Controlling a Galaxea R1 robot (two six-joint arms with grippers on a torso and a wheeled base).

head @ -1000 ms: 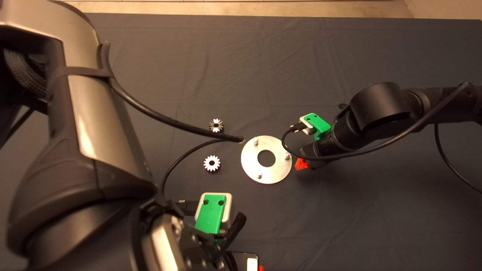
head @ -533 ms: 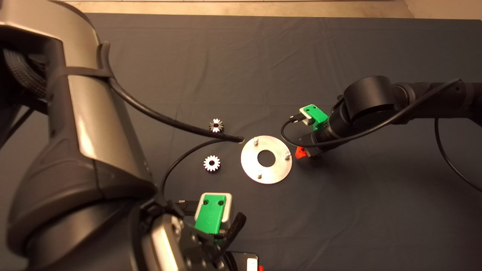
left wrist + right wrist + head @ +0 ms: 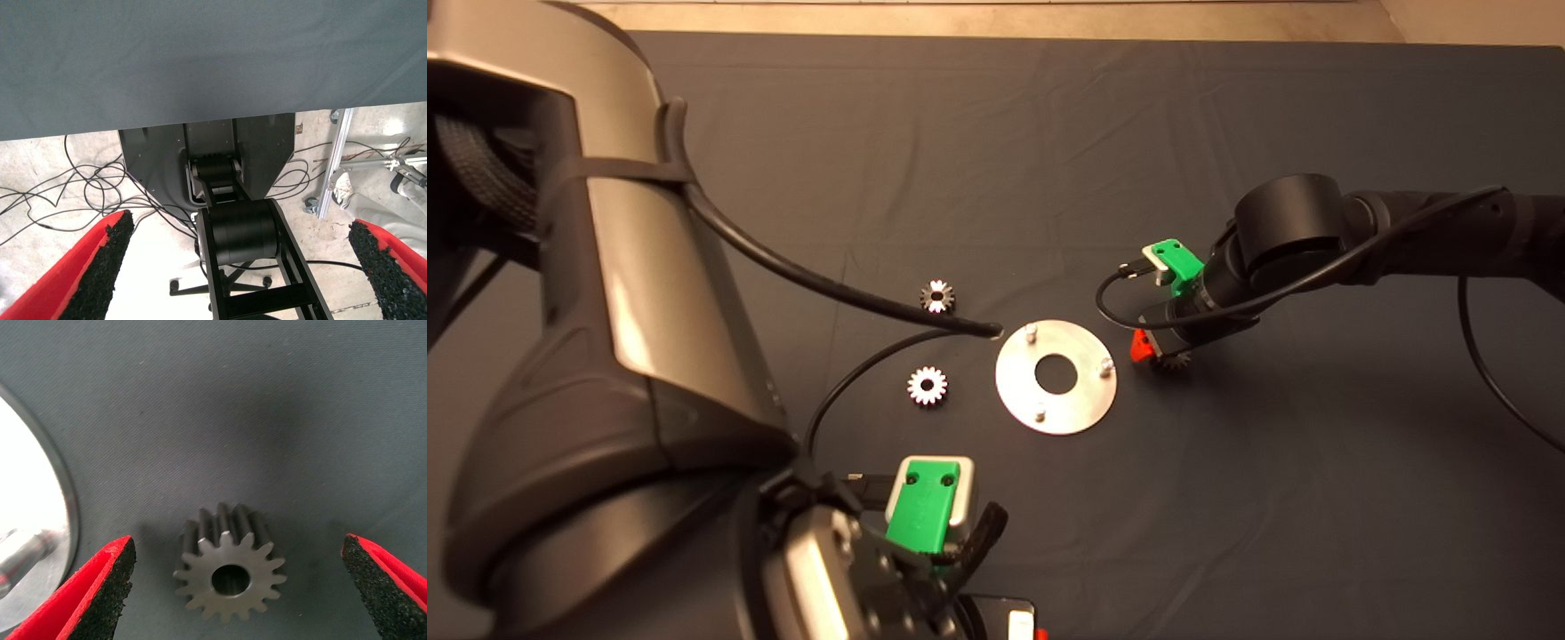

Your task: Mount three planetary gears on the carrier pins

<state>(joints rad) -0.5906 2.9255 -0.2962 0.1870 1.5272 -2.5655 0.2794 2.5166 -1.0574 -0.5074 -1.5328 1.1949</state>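
From overhead, my right gripper (image 3: pixel 1158 354) hides most of one planetary gear (image 3: pixel 1172 361), which lies on the mat (image 3: pixel 1227 498) just right of the silver disc (image 3: pixel 1056 377). All three carrier pins (image 3: pixel 1032 332) stand bare. Two more gears (image 3: pixel 927 386) lie left of the disc. My left gripper (image 3: pixel 925 507) waits at the bottom edge.

Its wrist camera shows the fingers (image 3: pixel 100 273) spread wide and empty over floor cables (image 3: pixel 60 200).

The right wrist view shows dark steel teeth and a centre hole, with the fingers (image 3: pixel 100 587) wide open on either side, apart from the gear.
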